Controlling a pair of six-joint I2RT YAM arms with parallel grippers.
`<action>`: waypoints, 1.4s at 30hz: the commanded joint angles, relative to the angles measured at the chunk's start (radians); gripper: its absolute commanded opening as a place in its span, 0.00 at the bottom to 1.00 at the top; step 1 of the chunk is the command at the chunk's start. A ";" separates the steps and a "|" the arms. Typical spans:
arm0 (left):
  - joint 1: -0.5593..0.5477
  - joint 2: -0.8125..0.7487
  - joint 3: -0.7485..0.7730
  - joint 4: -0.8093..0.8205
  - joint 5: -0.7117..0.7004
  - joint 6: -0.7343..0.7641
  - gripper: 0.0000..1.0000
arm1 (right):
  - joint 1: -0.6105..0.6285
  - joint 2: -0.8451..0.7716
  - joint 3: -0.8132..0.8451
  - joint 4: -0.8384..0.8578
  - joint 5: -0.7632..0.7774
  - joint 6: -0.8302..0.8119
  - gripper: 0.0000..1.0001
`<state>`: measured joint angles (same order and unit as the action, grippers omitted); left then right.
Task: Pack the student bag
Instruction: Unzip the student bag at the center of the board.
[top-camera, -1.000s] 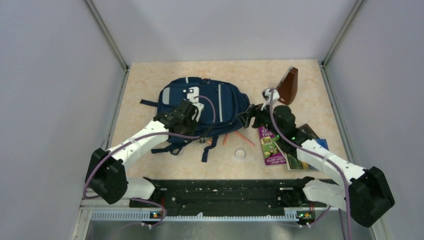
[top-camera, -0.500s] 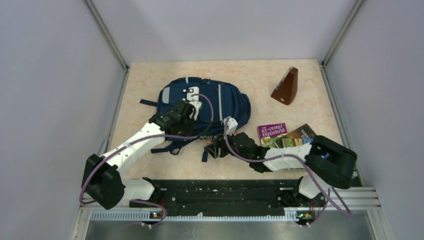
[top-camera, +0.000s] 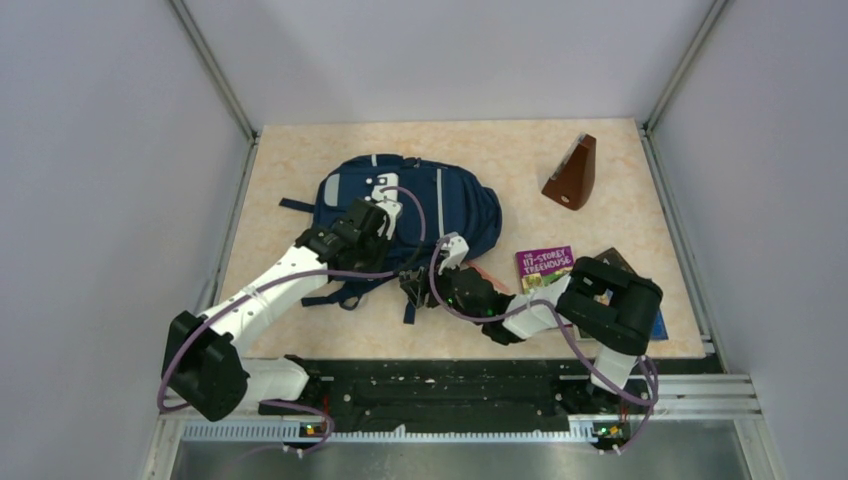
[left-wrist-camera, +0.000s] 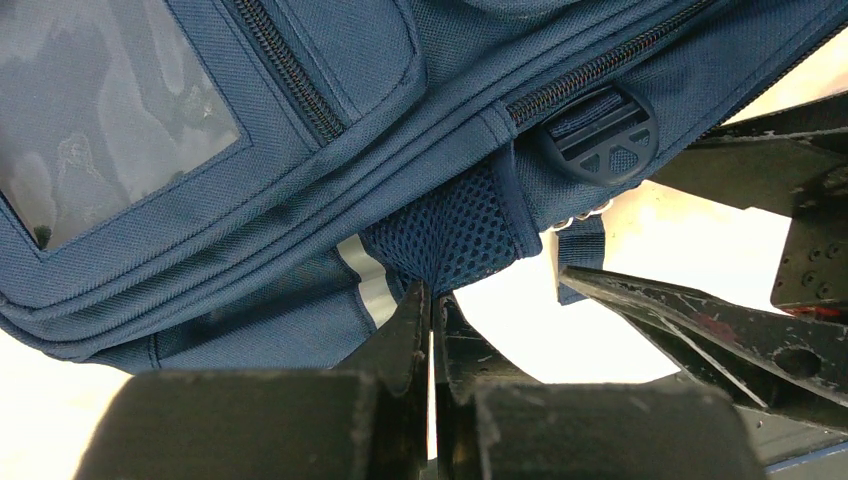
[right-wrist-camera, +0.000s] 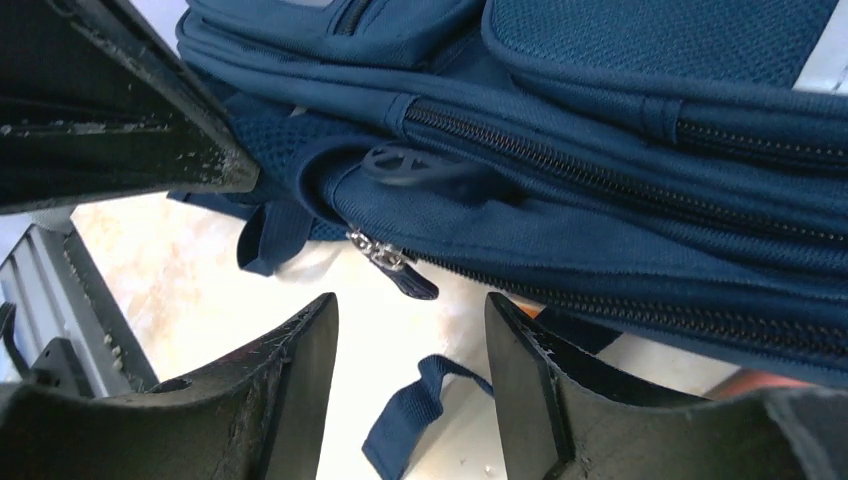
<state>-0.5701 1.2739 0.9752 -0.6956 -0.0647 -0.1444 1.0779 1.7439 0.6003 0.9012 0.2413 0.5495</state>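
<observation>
My left jaws are pressing together to a hairline slit. Their tips are nipping the mesh patch (left-wrist-camera: 450, 235) at the near edge of the student bag (left-wrist-camera: 300, 200) (how much cloth is caught between them I cannot tell). My right jaws are gaping wide just beside them, holding nothing. The zip pulls (right-wrist-camera: 385, 258) are hanging in line with that gap, touching neither finger, and a loose strap end (right-wrist-camera: 405, 420) is lying on the counter (right-wrist-camera: 180, 270) nearby. The two pairs are crowding each other at this edge, with a round buckle (left-wrist-camera: 600, 135) sitting close by on the bag. The bag is lying flat, left of the counter's middle and well short of the back wall, so bare counter is showing beyond it. To my right a purple book (top-camera: 545, 265) is lying near the bag, and a brown wedge (top-camera: 572, 172) is standing well apart, toward the far right corner.
</observation>
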 joint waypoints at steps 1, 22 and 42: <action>0.005 -0.044 0.008 0.053 0.008 -0.014 0.00 | 0.011 0.035 0.050 0.132 0.056 -0.041 0.54; 0.007 -0.047 0.007 0.050 -0.016 -0.014 0.00 | 0.009 0.074 0.096 0.125 0.081 -0.143 0.03; 0.037 -0.040 0.005 0.030 -0.159 -0.048 0.00 | 0.009 -0.043 -0.013 0.072 0.162 -0.137 0.00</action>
<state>-0.5621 1.2655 0.9737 -0.6830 -0.1131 -0.1783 1.0840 1.7649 0.6113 0.9714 0.3241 0.4156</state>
